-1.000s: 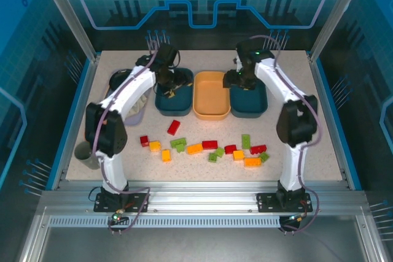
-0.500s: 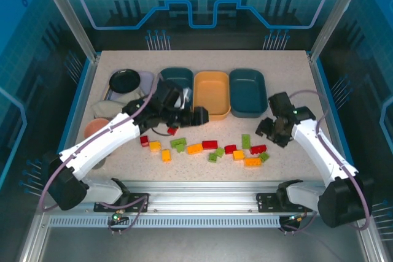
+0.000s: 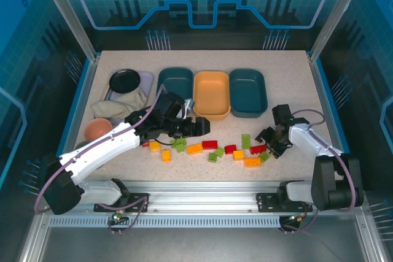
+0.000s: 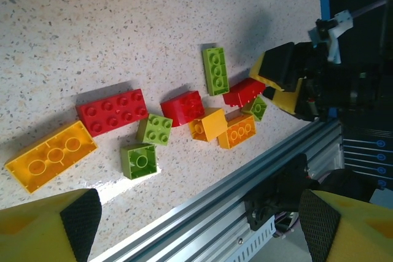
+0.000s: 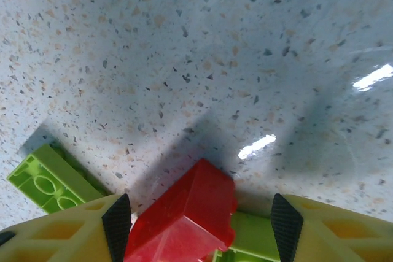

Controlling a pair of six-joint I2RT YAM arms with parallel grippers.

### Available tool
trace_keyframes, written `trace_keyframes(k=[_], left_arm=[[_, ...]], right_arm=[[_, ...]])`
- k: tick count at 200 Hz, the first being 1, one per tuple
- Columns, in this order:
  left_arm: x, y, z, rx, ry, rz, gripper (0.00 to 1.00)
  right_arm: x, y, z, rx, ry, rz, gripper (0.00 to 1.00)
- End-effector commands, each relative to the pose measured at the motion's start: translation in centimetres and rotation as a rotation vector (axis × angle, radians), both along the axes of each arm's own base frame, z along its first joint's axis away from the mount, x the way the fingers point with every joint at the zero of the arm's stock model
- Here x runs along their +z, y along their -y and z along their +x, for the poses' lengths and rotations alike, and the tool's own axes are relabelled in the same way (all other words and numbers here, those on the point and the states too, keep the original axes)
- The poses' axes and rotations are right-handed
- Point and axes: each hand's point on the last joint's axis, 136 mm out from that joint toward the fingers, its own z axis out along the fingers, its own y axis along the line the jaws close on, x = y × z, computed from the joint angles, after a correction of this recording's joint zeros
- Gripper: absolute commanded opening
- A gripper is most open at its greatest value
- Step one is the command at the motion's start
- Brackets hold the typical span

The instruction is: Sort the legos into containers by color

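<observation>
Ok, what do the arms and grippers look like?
Left arm and right arm: white links, black joints, a loose purplish cable along each. Left gripper and right gripper: black bodies, yellow fingers with black pads.

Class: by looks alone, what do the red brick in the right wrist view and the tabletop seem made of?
Red brick: probably moulded plastic, glossy; even colour, soft highlights. Tabletop: speckled stone-look composite or laminate, unclear which, fairly shiny; dark and tan flecks, bright light reflections.
</observation>
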Motion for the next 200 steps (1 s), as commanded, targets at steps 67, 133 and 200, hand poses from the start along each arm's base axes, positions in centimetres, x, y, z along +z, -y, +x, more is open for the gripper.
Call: trace_keyframes(k=[67,133,200], left_arm=[[0.4,1.1,-0.7,-0.027,-0.007,-0.067,0.86],[1.1,1.3,-0.6,-0.024,0.006,-0.075,0.86],[2.2,1.7,-0.2,-0.005,0.019,-0.093,0.85]], right_arm=[[-0.9,-1.9,0.5,-0.135,0.006,0.090,0.46],[-0.1,-0.7,1.5,-0.163,0.028,0.021,0.23],[4.6,0.5,4.2,-0.124,0.140,-0.061,0.12]])
